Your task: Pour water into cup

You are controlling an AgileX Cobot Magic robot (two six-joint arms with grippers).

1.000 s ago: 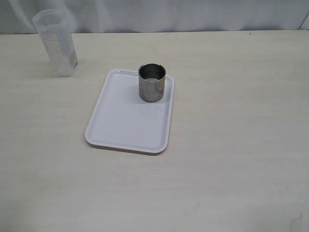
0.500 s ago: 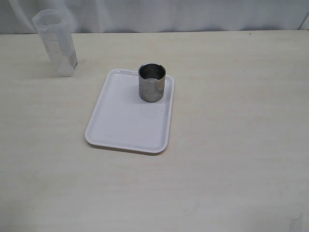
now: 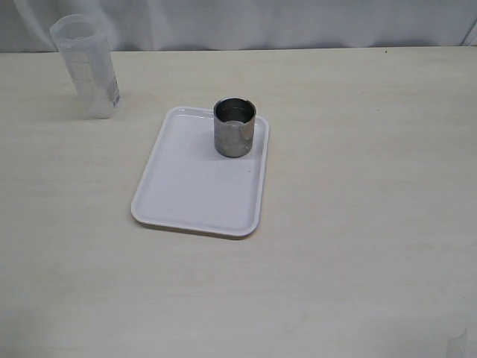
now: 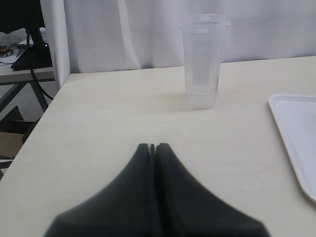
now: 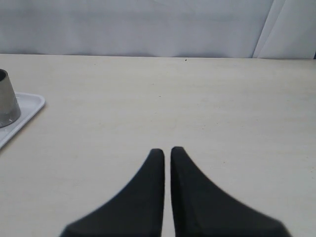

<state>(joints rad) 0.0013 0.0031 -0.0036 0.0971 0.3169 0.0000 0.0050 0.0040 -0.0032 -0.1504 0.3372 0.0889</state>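
Note:
The shiny steel cup (image 3: 235, 128) stands upright at the far right corner of a white tray (image 3: 194, 190) in the exterior view; its edge also shows in the right wrist view, cup (image 5: 7, 104). A tall translucent plastic beaker (image 3: 86, 66) stands at the back left; I cannot make out the water in it. In the left wrist view the beaker (image 4: 202, 61) is ahead of my left gripper (image 4: 152, 146), which is shut and empty. My right gripper (image 5: 167, 150) is shut with a thin slit between its tips, empty, over bare table to the right of the tray. Neither gripper shows in the exterior view.
The tray's rim (image 4: 291, 133) lies beside the left gripper. The table's left edge (image 4: 37, 128) drops off, with a desk and cables (image 4: 27, 52) beyond it. A white curtain (image 3: 246, 22) backs the table.

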